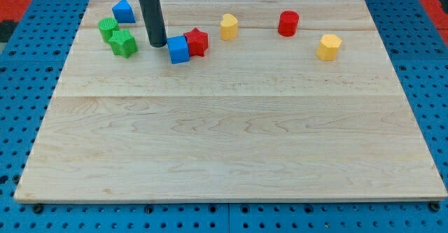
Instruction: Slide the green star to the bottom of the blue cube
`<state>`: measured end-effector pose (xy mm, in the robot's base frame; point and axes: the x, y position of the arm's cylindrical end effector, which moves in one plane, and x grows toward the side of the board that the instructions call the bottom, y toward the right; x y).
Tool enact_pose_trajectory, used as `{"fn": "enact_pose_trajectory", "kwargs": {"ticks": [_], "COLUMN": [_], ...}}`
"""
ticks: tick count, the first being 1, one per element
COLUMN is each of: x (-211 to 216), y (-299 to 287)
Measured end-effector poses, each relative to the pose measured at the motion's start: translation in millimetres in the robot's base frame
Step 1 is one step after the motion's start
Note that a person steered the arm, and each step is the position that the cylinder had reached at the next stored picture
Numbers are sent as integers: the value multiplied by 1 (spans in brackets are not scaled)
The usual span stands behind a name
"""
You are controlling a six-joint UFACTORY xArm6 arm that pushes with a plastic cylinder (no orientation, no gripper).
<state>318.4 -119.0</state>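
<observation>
Green star just left of my tip, apart

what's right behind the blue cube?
A red star-shaped block sits against the blue cube on its upper right side, partly hidden by it. My tip stands just left of the cube. Whether they touch is unclear.

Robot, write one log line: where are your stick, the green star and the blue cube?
my tip: between green star and blue cube | star: left of cube, not below | red star: touching cube's right
</observation>
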Motion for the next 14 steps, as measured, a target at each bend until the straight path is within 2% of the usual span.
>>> {"fn": "enact_pose_trajectory", "kwargs": {"ticks": [2,3,5,6,7,8,9,11,12,13,14], "x": [82,89,89,102,93,47,29,-13,-13,3,54], "y": [84,94,66,7,-92,-156,-182,-125,-86,-64,-13]}}
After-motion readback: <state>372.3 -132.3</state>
